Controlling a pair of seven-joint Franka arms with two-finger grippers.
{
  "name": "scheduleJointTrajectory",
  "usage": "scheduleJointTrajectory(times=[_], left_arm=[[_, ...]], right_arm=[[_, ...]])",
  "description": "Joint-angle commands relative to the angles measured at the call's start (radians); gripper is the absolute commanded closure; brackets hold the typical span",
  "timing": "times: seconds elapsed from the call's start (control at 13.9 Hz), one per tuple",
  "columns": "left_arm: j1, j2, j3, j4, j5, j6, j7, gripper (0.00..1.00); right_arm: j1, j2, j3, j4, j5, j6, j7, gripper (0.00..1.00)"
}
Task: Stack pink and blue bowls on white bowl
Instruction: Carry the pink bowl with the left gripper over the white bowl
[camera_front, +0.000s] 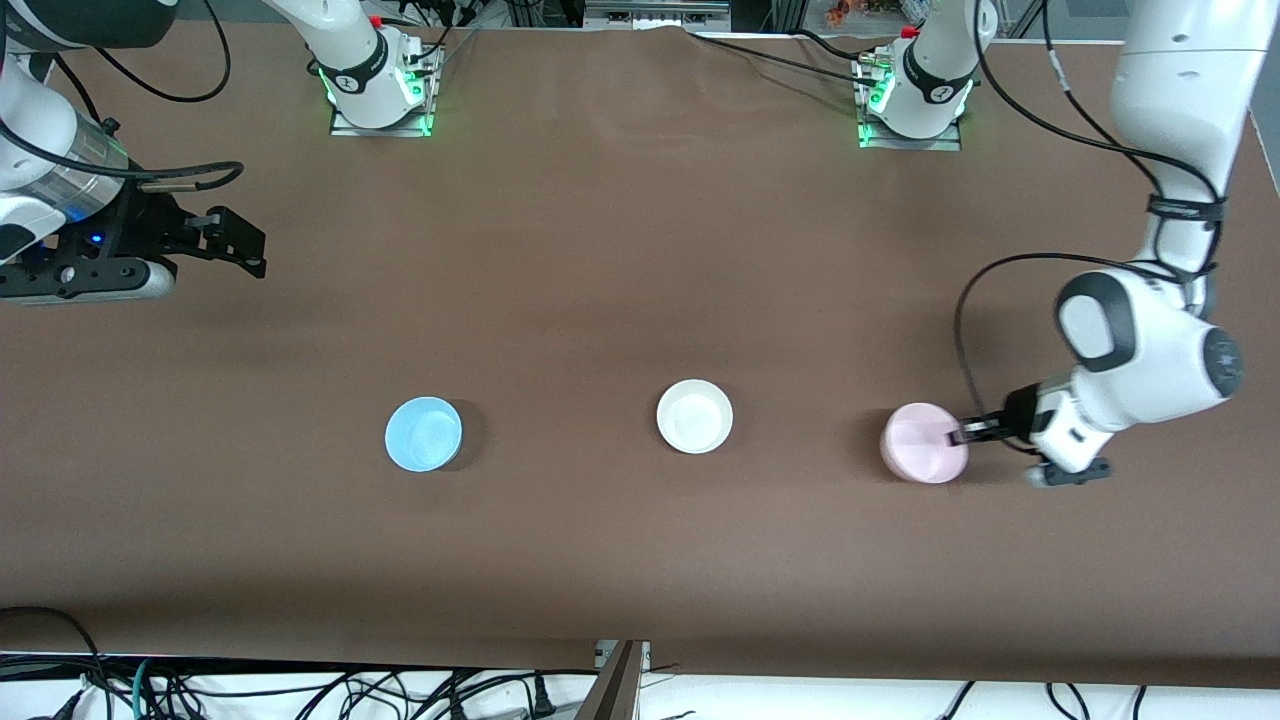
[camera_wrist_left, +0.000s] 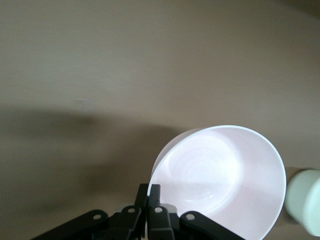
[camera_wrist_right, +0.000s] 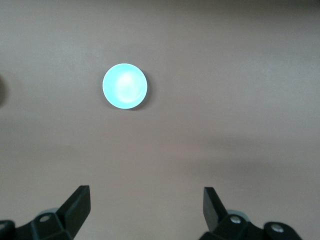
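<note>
Bowls are set in a row on the brown table (camera_front: 620, 250), so that each one can be reached. The white bowl (camera_front: 694, 416) sits in the middle, which makes it a good base for the stack. The pink bowl (camera_front: 922, 442) is at the left arm's end of the table, and the blue bowl (camera_front: 423, 433) is at the right arm's end. The rim of the pink bowl is pinched by the left gripper (camera_front: 962, 433), with one finger placed inside the bowl and one outside, as is shown in the left wrist view. The thin wall is gripped this way because the whole bowl is too wide to be held. The bowl looks tipped a little, so it is likely being lifted, though that cannot be told for sure. The right gripper (camera_front: 240, 245) is kept up over the bare table near its own end, with its fingers spread wide and nothing held. That arm waits. The blue bowl is seen below it in the right wrist view, untouched.
</note>
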Motion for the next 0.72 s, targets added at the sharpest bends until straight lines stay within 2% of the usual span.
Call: scheduleJointTrajectory(times=[0.0, 0.29, 0.5, 0.65], left_arm=[[-0.086, -0.007, -0.021, 0.034, -0.002, -0.011, -0.110, 1.00], [-0.263, 0.022, -0.024, 0.074, 0.019, 0.017, -0.314, 1.00], [-0.348, 0.100, -0.041, 0.167, 0.207, 0.017, -0.504, 1.00], [-0.373, 0.152, -0.058, 0.235, 0.238, 0.017, -0.555, 1.00]], right_arm=[[0.000, -0.006, 0.002, 0.008, -0.007, -0.004, -0.002, 0.00], [-0.001, -0.006, -0.001, 0.008, -0.008, -0.002, -0.004, 0.00], [-0.003, -0.006, -0.002, 0.008, -0.001, 0.009, -0.002, 0.00], [-0.004, -0.002, -0.002, 0.009, -0.002, 0.013, -0.005, 0.00]])
